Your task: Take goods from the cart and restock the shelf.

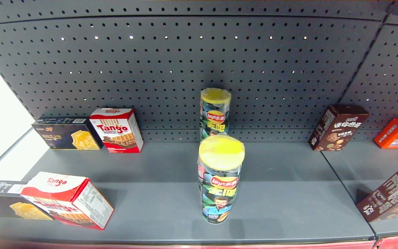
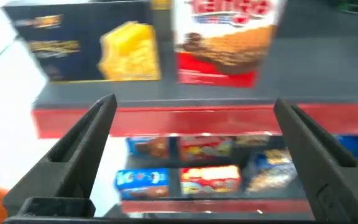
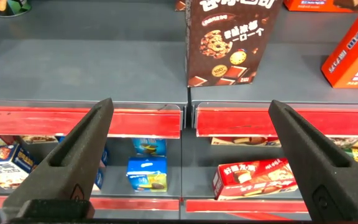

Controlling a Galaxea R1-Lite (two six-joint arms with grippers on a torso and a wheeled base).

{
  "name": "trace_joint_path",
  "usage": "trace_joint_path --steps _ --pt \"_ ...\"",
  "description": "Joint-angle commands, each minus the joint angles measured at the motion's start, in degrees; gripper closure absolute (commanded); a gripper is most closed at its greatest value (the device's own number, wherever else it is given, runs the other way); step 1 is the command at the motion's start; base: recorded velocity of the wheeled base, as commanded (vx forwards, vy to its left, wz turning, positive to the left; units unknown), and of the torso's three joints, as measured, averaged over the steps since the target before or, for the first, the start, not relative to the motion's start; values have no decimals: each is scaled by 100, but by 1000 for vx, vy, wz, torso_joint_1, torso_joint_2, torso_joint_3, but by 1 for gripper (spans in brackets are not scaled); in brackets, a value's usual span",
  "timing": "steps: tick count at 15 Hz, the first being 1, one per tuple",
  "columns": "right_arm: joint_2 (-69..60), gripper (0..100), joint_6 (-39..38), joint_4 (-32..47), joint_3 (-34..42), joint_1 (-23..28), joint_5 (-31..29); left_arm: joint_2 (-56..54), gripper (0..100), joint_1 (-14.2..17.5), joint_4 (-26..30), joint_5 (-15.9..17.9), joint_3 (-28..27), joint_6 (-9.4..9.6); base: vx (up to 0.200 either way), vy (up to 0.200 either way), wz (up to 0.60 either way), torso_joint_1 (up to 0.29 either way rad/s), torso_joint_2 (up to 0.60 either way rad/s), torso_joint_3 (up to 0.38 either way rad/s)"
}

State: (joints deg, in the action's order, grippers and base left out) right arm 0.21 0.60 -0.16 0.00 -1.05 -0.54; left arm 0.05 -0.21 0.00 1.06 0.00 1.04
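Broadly, restocking appears partly done. On the grey shelf point(image 1: 282, 193) the front chip can point(image 1: 220, 180) stands upright, with the rear chip can point(image 1: 215, 112) at its 12 o'clock, close to the pegboard back point(image 1: 171, 69). Toward 9 o'clock sit two red-and-white wafer boxes point(image 1: 69, 200) and two dark boxes point(image 1: 66, 134). Toward 3 o'clock sit two brown cookie boxes point(image 1: 339, 127), with an orange box point(image 1: 397, 133) beyond them. Each row is only two deep, so by judgement much stocking remains. The left claw point(image 2: 194, 104) and right claw point(image 3: 190, 104) both hang before the shelf's red front edge, jaws spread wide and carrying nothing, so the next item is not yet in hand. The nearer dark box and the nearer cookie box are cut off at the frame edges. The lower-shelf packs point(image 3: 146, 173) are partly masked by the fingers point(image 3: 73, 162), and the left wrist view is blurred, so their kinds cannot be told.
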Motion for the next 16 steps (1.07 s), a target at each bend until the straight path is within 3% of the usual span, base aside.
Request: trace_joint_path --steps 1,6,9,11,14,16 --pt "14 0 2 -2 0 -1 1 -5 0 -6 0 35 0 2 0 0 0 0 0 0" --pt "14 0 -7 -2 0 -1 1 -5 0 3 0 8 0 -16 0 0 0 0 0 0" --pt "14 0 2 -2 0 -1 1 -5 0 3 0 -449 0 -33 -67 0 0 1 -1 1" --pt "6 0 -7 -2 0 -1 1 -5 0 12 -9 -449 0 -209 -100 0 0 1 4 4" --pt "14 0 -7 -2 0 -1 1 -5 0 3 -9 -458 0 -209 0 0 0 0 0 0" --pt "14 0 -7 -2 0 -1 1 -5 0 3 -9 -466 0 -218 -200 0 0 19 5 0"
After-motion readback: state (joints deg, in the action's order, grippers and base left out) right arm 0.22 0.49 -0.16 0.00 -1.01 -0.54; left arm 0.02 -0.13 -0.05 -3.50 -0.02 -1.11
